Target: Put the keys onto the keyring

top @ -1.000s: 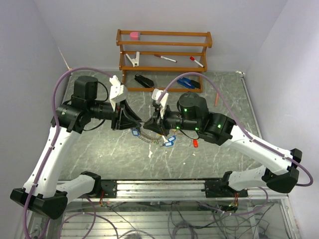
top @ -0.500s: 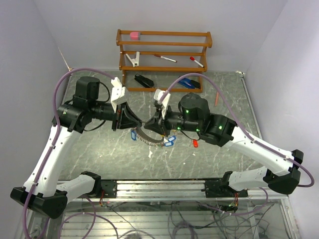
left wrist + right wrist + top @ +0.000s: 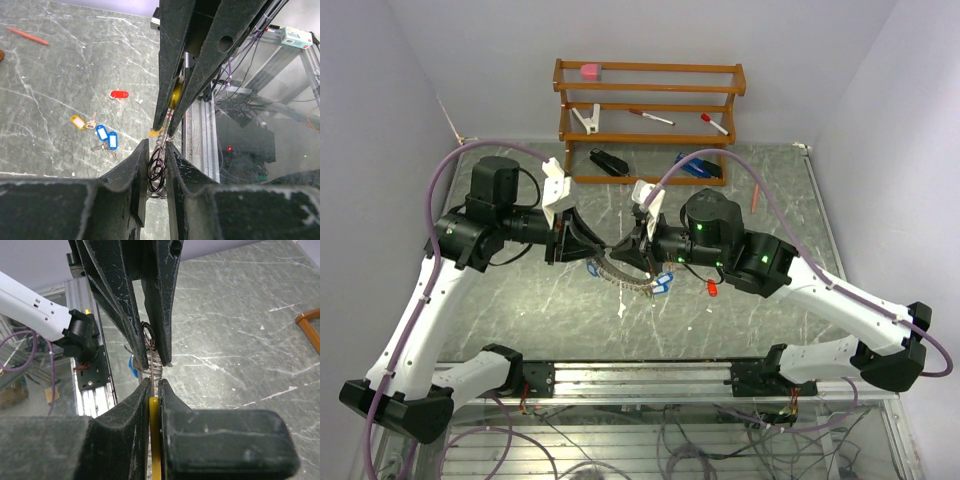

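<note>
Left fingers (image 3: 131,175) pinch the keyring (image 3: 157,172), right fingers (image 3: 131,415) a yellow tag (image 3: 154,426).

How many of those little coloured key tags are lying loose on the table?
4, all in the left wrist view: a red tag farthest off, a yellow tag, and two blue tags side by side. More may be hidden.

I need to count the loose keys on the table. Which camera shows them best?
Left wrist view: the red-tagged key, the yellow-tagged key and two blue-tagged keys lie in the open. Top external shows only the red and blue tags and a bit of the yellow one, small, beside the right arm. Right wrist shows none of them.
</note>
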